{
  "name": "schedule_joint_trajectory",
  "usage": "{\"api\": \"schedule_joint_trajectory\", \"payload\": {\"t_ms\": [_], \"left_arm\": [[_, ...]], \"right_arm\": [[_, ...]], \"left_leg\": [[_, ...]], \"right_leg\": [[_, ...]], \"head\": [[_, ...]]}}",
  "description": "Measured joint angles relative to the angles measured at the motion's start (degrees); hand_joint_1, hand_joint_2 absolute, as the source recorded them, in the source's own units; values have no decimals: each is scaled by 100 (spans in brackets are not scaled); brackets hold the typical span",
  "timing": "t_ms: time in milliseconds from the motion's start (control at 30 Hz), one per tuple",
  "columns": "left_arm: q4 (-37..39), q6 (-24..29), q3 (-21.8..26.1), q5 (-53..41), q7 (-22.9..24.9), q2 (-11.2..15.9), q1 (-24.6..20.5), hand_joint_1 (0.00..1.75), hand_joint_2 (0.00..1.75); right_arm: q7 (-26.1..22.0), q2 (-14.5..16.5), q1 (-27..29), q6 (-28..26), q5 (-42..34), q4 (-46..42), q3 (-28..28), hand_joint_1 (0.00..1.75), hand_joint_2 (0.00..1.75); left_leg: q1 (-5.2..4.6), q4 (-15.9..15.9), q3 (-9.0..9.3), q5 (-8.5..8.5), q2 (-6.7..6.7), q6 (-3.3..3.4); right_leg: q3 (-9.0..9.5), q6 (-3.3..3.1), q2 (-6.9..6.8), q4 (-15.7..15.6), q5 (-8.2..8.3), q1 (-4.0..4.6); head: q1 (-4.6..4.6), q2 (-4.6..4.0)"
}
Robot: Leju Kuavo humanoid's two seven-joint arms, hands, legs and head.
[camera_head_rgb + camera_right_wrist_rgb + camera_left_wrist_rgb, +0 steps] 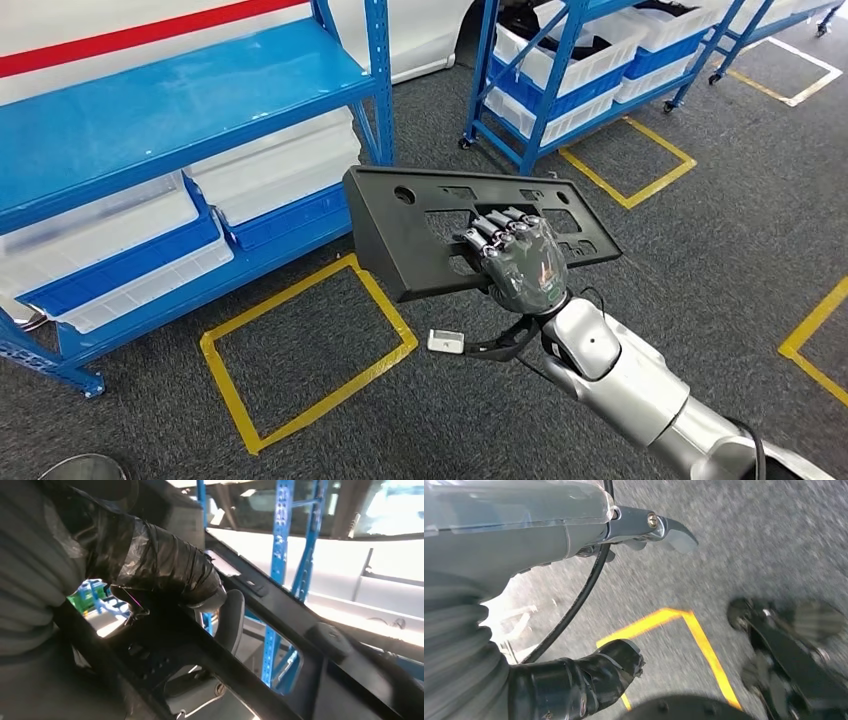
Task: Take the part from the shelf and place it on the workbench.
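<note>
The part is a flat black plastic panel (pixel 420 215) with cut-out slots and round holes. It is held up in the air over the grey floor, in front of the blue shelf (pixel 180 100). My right hand (pixel 520 262) grips its near edge, fingers curled over the top face. In the right wrist view the taped thumb (pixel 165 567) presses on the underside of the black panel (pixel 280 615). My left hand (pixel 574 680) hangs low over the floor, a taped dark finger curled in, nothing seen in it.
The blue shelf holds white and blue bins (pixel 270 175) on its lower level. A second blue rack on wheels (pixel 590 60) with white bins stands behind. Yellow tape squares (pixel 300 350) mark the grey carpet. A small white piece sits on a black bracket by my right wrist.
</note>
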Motion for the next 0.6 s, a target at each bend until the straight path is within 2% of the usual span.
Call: {"api": "schedule_joint_trajectory", "payload": {"t_ms": [100,133,367,533,600], "left_arm": [[0,1,10,-1,0,-1,-16,0,175],[0,1,11,-2,-1,-1,-24,0,175],[0,1,21,-11,-15,-1,-38,0,175],[0,1,32,-11,-15,-1,-41,0,175],[0,1,39,-11,-16,-1,-44,0,175]], "right_arm": [[49,-1,-36,21,82,13,4,175,175],[57,-2,-51,26,106,22,5,175,175],[76,-3,-102,45,186,92,12,175,175],[90,-3,-135,74,146,126,50,175,175],[109,-1,-145,136,54,138,59,175,175]], "left_leg": [[16,-115,12,65,32,-21],[9,-113,7,77,35,-11],[-30,-85,-25,112,14,53],[-34,-76,-38,116,13,59],[-38,-69,-45,115,12,59]], "right_leg": [[25,-174,-11,-97,77,24],[20,-207,-16,-119,94,26],[18,-135,-54,-143,140,-4],[9,30,-59,-154,149,-21],[4,61,-59,-157,151,-27]], "head": [[2,0],[3,1],[2,1],[1,1],[0,1]]}}
